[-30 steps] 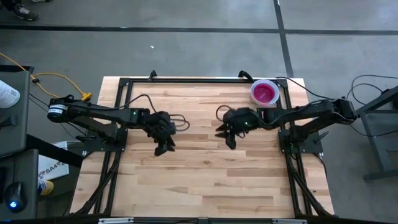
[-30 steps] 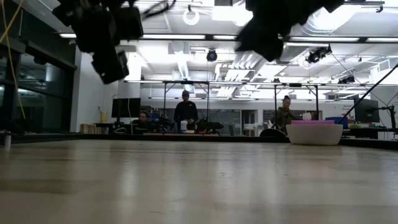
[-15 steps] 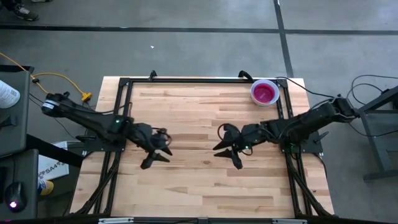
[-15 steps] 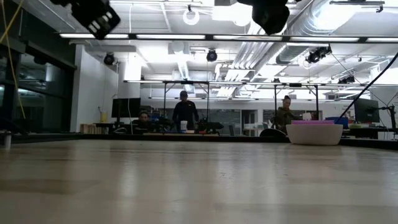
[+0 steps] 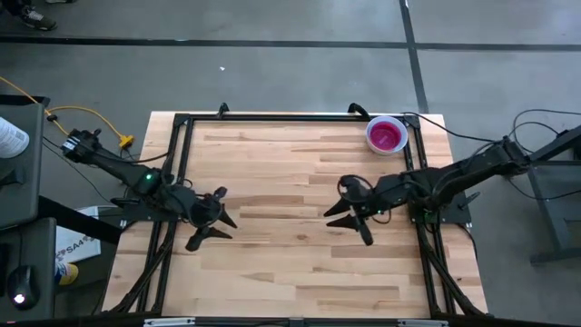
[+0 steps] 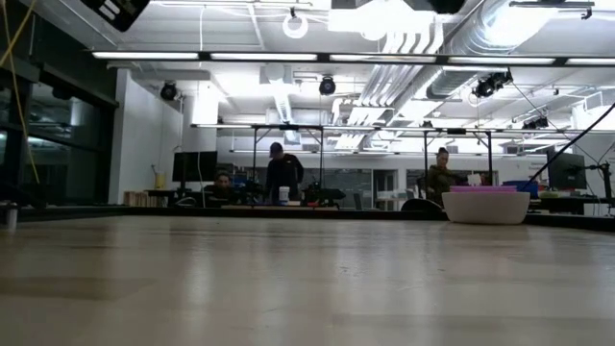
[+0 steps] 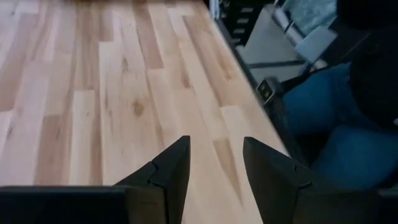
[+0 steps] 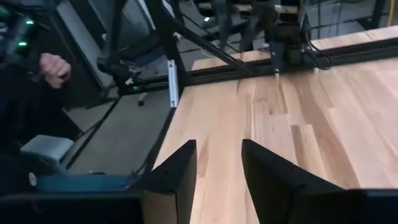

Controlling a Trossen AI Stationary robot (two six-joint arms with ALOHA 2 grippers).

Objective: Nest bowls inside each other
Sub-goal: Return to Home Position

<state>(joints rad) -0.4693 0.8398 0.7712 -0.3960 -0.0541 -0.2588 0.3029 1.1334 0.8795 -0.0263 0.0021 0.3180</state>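
Note:
The bowls (image 5: 386, 135) stand at the table's far right corner. From above a purple one shows with a white one's rim around it. In the low view a white bowl (image 6: 485, 207) rests on the table with a purple rim (image 6: 483, 189) showing above its edge; I cannot tell what else sits inside it. My left gripper (image 5: 214, 222) hovers open over the left middle of the table, with bare wood between its fingers (image 7: 214, 152). Over the right middle, my right gripper (image 5: 348, 225) also hovers open and holds nothing (image 8: 217, 155). Both are well short of the bowls.
A black metal frame (image 5: 272, 117) runs along the table's far edge and down both sides. A person in blue trousers (image 7: 336, 130) sits just off the table's edge, and a hand (image 8: 53, 66) shows beside the table. More people stand far back in the room (image 6: 279, 173).
Both grippers have risen and drawn back from the table's middle toward the near edge, the left also toward the left edge, the right slightly toward the right edge. The left has rolled. Both have gone up out of the low view. The bowls have stayed where they were.

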